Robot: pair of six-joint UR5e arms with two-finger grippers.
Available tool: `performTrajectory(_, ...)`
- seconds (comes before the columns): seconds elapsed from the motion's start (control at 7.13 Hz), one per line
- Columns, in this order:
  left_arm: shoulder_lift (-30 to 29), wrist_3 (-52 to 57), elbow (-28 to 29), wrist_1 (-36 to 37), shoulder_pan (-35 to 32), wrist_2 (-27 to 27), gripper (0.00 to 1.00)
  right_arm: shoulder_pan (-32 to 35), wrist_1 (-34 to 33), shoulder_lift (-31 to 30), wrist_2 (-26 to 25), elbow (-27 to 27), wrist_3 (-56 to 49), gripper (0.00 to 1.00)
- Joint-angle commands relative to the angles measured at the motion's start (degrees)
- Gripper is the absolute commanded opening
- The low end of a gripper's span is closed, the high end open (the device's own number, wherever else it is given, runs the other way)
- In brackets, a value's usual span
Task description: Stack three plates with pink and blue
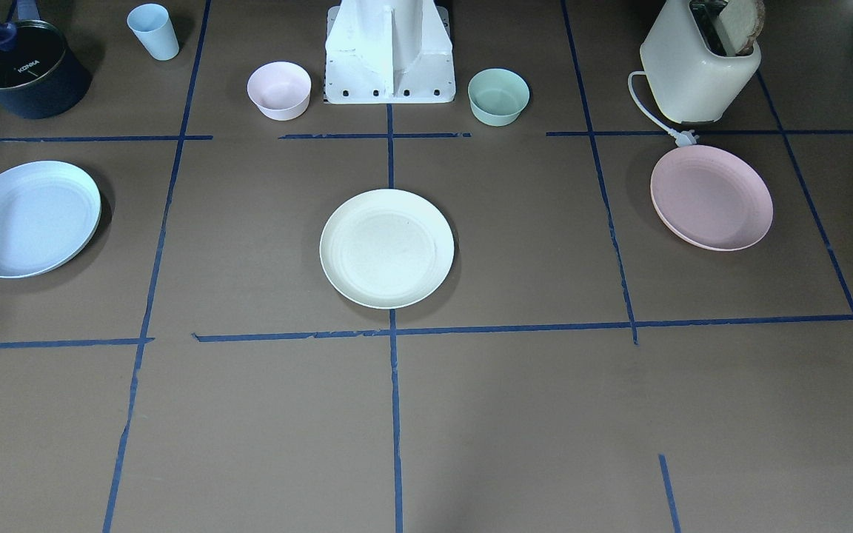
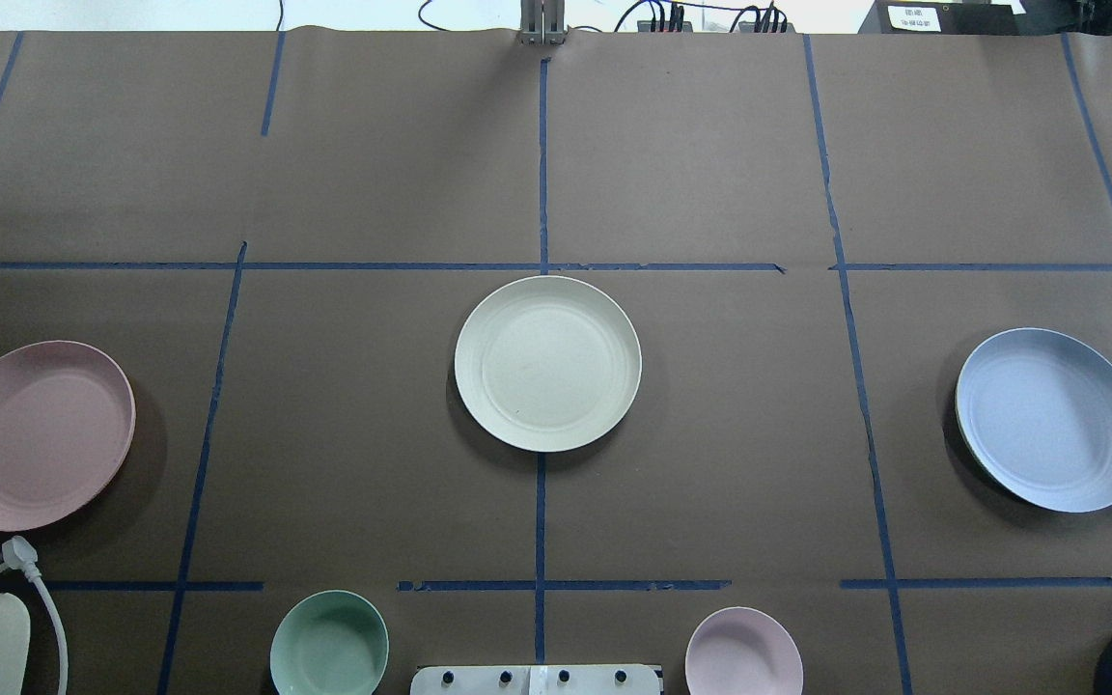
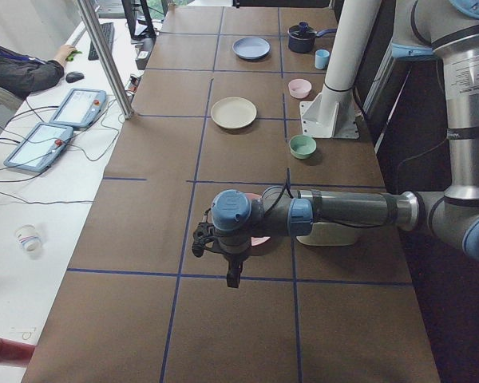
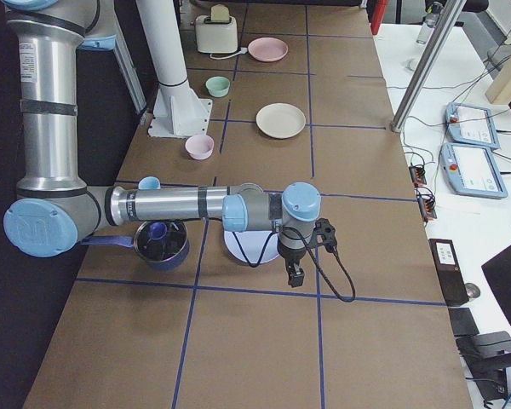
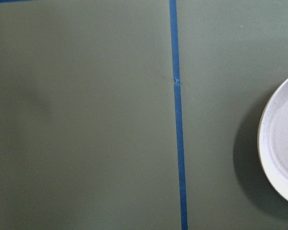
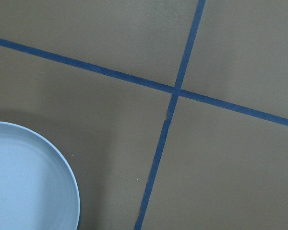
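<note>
Three plates lie apart on the brown table. The cream-white plate (image 2: pixel 547 363) is in the middle, the pale pink plate (image 2: pixel 35 434) is at the left, and the light blue plate (image 2: pixel 1050 418) is at the right. My left gripper (image 3: pixel 231 275) hangs above the table beside the pink plate (image 3: pixel 260 239), whose rim shows in the left wrist view (image 5: pixel 281 143). My right gripper (image 4: pixel 295 277) hangs beside the blue plate (image 4: pixel 249 247), which also shows in the right wrist view (image 6: pixel 29 177). Both grippers show only in the side views, so I cannot tell whether they are open or shut.
A small pink bowl (image 1: pixel 279 89) and a small green bowl (image 1: pixel 498 96) flank the robot's white base (image 1: pixel 389 55). A cream toaster (image 1: pixel 700 66) with its plug (image 1: pixel 686 137) stands near the pink plate. A dark pot (image 1: pixel 25 68) and a blue cup (image 1: pixel 153 31) stand near the blue plate.
</note>
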Motion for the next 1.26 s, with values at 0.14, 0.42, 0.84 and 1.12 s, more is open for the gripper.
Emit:
performTrajectory(0.14, -3.13, -0.42, 2.22, -10.04, 1.74, -2.17, 1.0, -0.18, 1.02, 0.02, 0.03, -0.18, 0.07, 1.0)
performTrajectory(0.42, -1.21, -20.7, 3.1, -19.53, 10.06, -1.39, 1.0, -0.7, 1.02, 0.02, 0.03, -0.27, 0.07, 1.0)
performTrajectory(0.84, -0.06, -50.25, 15.3, -52.21, 22.46, 1.77, 1.0, -0.88, 1.02, 0.02, -0.06, -0.36, 0.07, 1.0)
performTrajectory(1.12, 0.73, -54.29, 15.94, -53.87, 28.19, 1.87, 1.0, -0.79, 1.02, 0.02, -0.06, -0.62, -0.01, 1.0)
